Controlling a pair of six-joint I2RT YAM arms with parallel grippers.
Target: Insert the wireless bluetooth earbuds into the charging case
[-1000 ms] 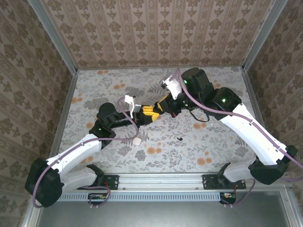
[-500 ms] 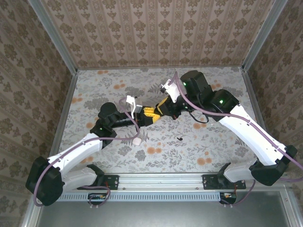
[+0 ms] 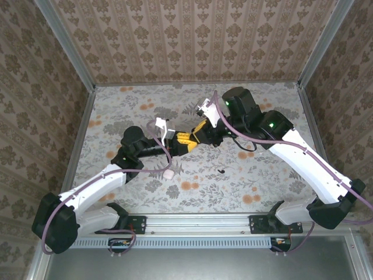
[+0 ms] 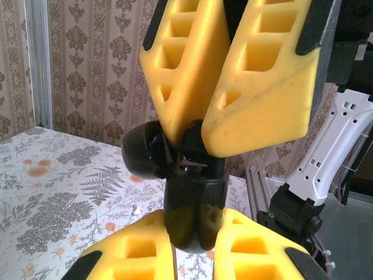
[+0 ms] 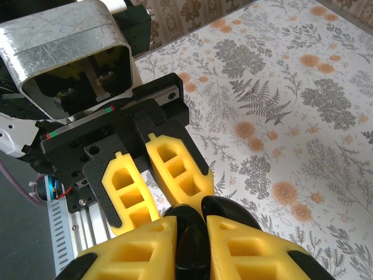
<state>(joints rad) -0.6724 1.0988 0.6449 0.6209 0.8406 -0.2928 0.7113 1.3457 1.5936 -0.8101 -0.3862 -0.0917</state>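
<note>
A: Status?
B: Both arms meet over the middle of the desk (image 3: pixel 262 116), up off the surface. Left pincer (image 3: pixel 184 140) is clamped on the case (image 4: pixel 192 198), pads on the sides of the body. The lid (image 4: pixel 143 154) is swung open to one side.
A: Right one?
B: Right pincer (image 5: pixel 191 228) comes in tip-to-tip over the case mouth. Its jaws are nearly together on a small black bud (image 4: pixel 195 139), or so I read it. In its own wrist view I can't separate bud from case.
A: Second bud?
B: There's a dark speck (image 3: pixel 221 171) lying on the desk, on the right arm's side and well apart from the case. Probably that.
A: Handling?
B: Case looks light, hard, glossy and round. I'd expect it to twist or squirt out of the foam if it's pushed off-axis. Hold it low on the body from both sides, clear of hinge and lid.
A: Bud?
B: Lighter again, smooth and tiny. Pinch across its widest part with the very tips, gently. Too much squeeze and it likely pops out. Drop it and I'd guess it rolls.
</note>
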